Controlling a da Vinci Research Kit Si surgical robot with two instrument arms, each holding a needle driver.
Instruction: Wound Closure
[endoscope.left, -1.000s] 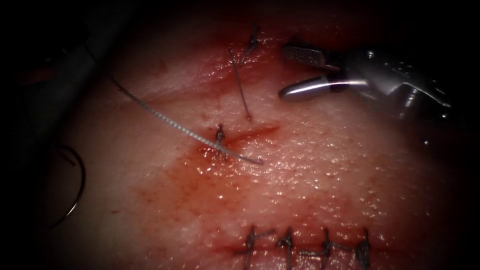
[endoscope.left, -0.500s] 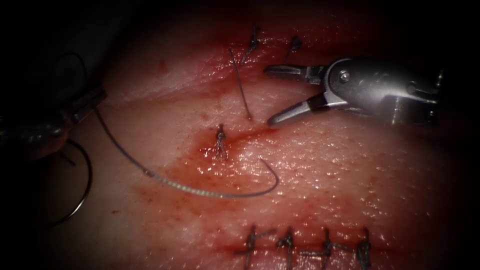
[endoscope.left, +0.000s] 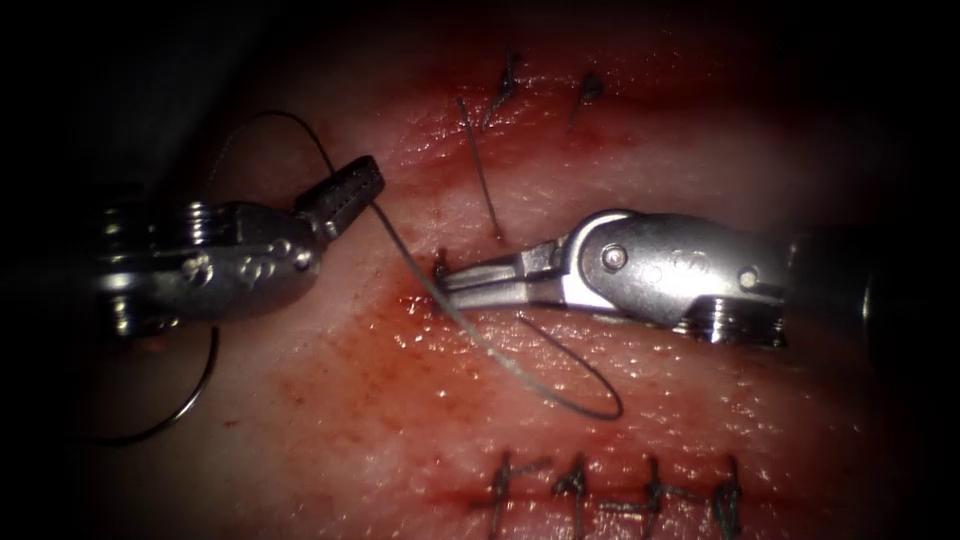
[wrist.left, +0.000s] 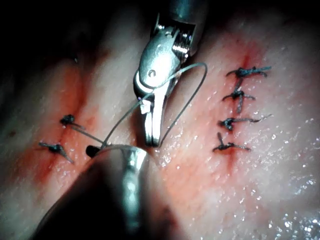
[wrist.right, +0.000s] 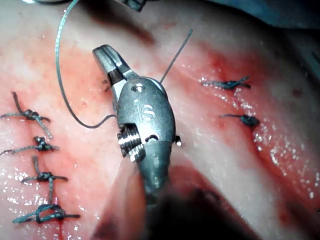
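Thread tension wants gentle handling, I judge: the left silver needle driver (endoscope.left: 352, 190) is clenched on the thin grey braided thread (endoscope.left: 560, 400), which loops across the right silver needle driver (endoscope.left: 462, 280) beside a dark knotted stitch (endoscope.left: 440, 266). That right one grips nothing. The dark curved steel needle (endoscope.left: 200, 385) lies free on the reddened pork tissue (endoscope.left: 700, 400), far left, in neither tool.

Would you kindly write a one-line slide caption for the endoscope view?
Left gripper holds the thread; right gripper, jaws together, sits at a knot on the tissue.
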